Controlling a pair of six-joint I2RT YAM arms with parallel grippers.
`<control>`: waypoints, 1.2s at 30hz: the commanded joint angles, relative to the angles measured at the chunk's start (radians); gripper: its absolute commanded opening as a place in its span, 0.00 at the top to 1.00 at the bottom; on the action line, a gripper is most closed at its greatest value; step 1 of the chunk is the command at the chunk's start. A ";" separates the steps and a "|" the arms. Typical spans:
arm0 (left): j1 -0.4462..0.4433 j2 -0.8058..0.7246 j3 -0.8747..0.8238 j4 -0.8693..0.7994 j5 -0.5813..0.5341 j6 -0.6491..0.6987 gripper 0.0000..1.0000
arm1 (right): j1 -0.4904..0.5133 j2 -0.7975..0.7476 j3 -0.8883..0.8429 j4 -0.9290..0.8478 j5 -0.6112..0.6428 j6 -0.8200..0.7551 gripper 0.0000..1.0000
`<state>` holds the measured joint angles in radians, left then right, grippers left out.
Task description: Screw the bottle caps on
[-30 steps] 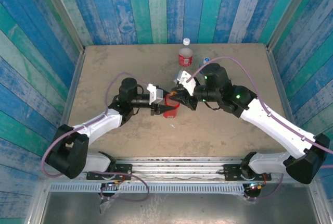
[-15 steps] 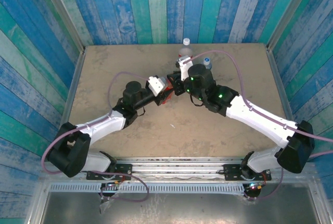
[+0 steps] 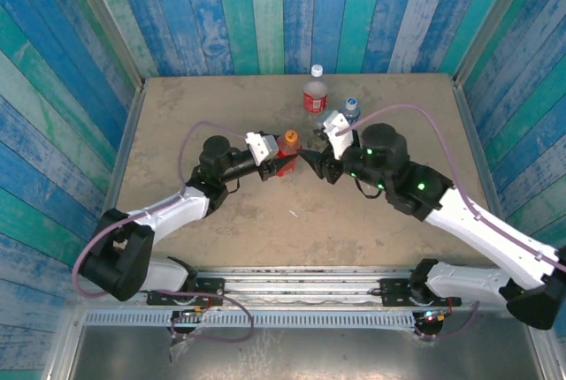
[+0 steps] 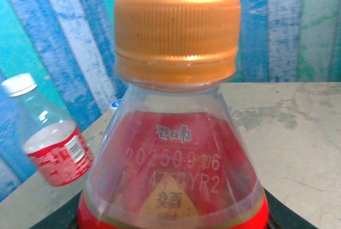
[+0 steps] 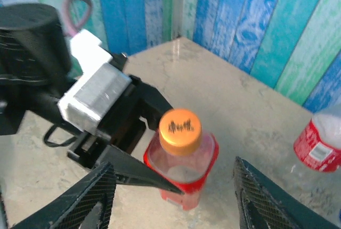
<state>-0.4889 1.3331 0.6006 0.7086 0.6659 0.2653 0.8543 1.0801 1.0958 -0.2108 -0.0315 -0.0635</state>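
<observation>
Bottle (image 5: 184, 178), orange cap (image 5: 180, 128) on, clamped in left gripper (image 3: 274, 163); right gripper (image 3: 309, 165) apart, just beside.

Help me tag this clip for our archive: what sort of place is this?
Most likely a purpose-built robot test booth. A tan table is boxed in by painted blue-green plank walls, two arms are bolted to a metal rail at its near edge, and the slim red bottle looks like a prop.
</observation>
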 commanded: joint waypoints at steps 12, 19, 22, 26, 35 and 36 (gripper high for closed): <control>0.001 -0.009 0.010 -0.052 0.123 0.061 0.48 | 0.025 0.175 0.121 -0.076 -0.050 -0.059 0.39; 0.001 -0.017 0.011 -0.066 0.103 0.067 0.48 | 0.024 0.200 0.092 -0.076 -0.048 -0.042 0.66; 0.000 -0.016 0.009 -0.057 0.108 0.062 0.46 | 0.025 0.189 0.087 -0.066 -0.057 -0.037 0.75; 0.001 -0.023 -0.008 -0.025 0.077 0.041 0.39 | 0.023 0.177 0.076 -0.060 -0.044 -0.023 0.80; -0.001 -0.120 -0.160 0.169 -0.121 -0.147 0.06 | -0.014 0.208 0.063 0.011 0.222 0.073 0.82; -0.002 -0.149 -0.194 0.186 -0.179 -0.184 0.06 | -0.029 0.228 0.074 0.022 0.214 0.083 0.82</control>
<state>-0.4900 1.2938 0.4702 0.7891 0.6228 0.1947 0.8551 1.2785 1.1664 -0.2451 0.0967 -0.0345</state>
